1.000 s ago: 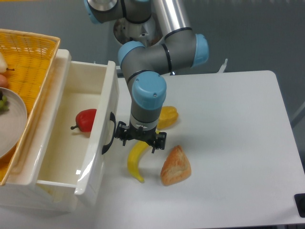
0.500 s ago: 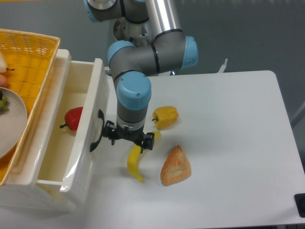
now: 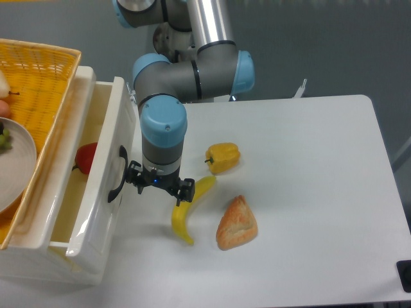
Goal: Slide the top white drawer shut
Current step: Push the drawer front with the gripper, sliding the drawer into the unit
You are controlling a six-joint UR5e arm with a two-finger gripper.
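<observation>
At the far left, a woven yellow basket (image 3: 45, 70) is seen resting on top of the chest, and the rim of a grey plate (image 3: 22, 168) is visible inside it. Just to its right, the top white drawer (image 3: 96, 212) is found partly pulled out, its glossy front panel tilted toward the table side. A narrow strip of the drawer's interior is left exposed, and a red pepper (image 3: 85, 158) is seen lying in it, half hidden by the front panel. A black arched handle (image 3: 117, 183) is mounted on the outer face of that panel.

Immediately beside the handle, the gripper (image 3: 159, 186) is held pointing downward at the end of the grey and blue arm (image 3: 164, 122). Its fingers appear somewhat spread, but whether anything is touched by them cannot be told from this angle; the left side of the gripper seems to be close against the drawer front.

Below and right of the gripper, a banana (image 3: 187, 212) is laid on the white table (image 3: 308, 192). A yellow pepper (image 3: 222, 157) is placed just above it, and a piece of bread (image 3: 237, 223) is set to the right of the banana.
</observation>
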